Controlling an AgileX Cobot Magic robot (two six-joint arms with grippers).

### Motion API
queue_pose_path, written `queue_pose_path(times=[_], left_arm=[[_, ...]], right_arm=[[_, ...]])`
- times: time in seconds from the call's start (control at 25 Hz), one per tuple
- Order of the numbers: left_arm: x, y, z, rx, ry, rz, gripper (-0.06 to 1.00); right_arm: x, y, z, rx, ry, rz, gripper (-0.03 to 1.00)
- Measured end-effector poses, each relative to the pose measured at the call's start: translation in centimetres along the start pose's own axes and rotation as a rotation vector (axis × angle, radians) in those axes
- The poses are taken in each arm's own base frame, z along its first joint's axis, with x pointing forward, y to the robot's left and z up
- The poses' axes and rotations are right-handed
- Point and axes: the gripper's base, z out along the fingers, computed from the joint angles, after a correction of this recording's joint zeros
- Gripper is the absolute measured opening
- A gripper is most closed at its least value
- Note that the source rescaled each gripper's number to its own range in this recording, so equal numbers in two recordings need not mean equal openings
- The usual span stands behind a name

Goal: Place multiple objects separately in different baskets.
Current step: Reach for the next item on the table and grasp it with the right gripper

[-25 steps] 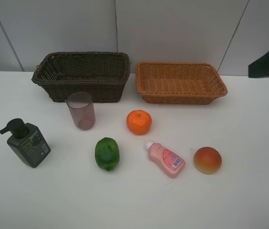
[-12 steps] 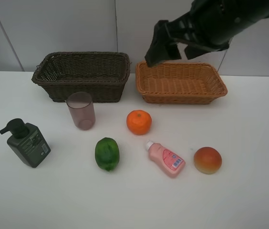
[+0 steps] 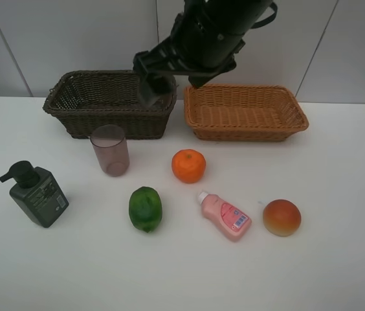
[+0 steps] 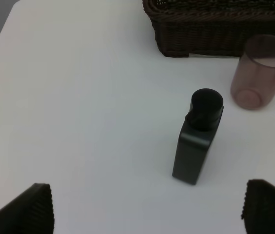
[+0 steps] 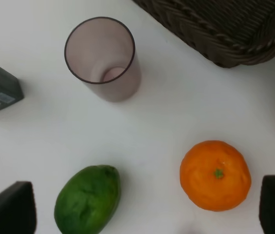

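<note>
— Right gripper (image 3: 155, 87)?
— Spread wide, gripping nothing. Raised above the dark brown basket (image 3: 105, 127), at the end beside the light tan basket (image 3: 247, 136).
— Underneath and ahead of it?
— Mauve cup (image 3: 110, 150), orange (image 3: 188, 166) and green fruit (image 3: 145, 208), all down on the table (image 3: 338, 272), none touched.
— Left gripper (image 4: 147, 209)?
— Wide open too, empty. Straight ahead of the jaws, upright: dark green pump bottle (image 4: 196, 139). Beyond that, cup and dark basket wall.
— Remaining items?
— Pink bottle (image 3: 225, 216), lying down, and red-yellow fruit (image 3: 281, 217), well apart from both grippers, outside both baskets.
</note>
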Motion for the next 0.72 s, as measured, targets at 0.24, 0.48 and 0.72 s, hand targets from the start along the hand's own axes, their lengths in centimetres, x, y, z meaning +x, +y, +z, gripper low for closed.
queue_pose_path(times=[0.24,0.48,0.72], left_arm=[[0.0,0.0,0.0,0.0,0.0,0.0,1.0],[0.0,0.0,0.0,0.0,0.0,0.0,1.0],[0.0,0.0,0.0,0.0,0.0,0.0,1.0]], right_arm=[[-0.6,-0.7,4.0,0.093,0.151,0.028,1.0],[-0.1,-1.3,8.5,0.165,0.266,0.02,1.0],[0.9,-1.5,11.5,0.198,0.338,0.009,1.0]])
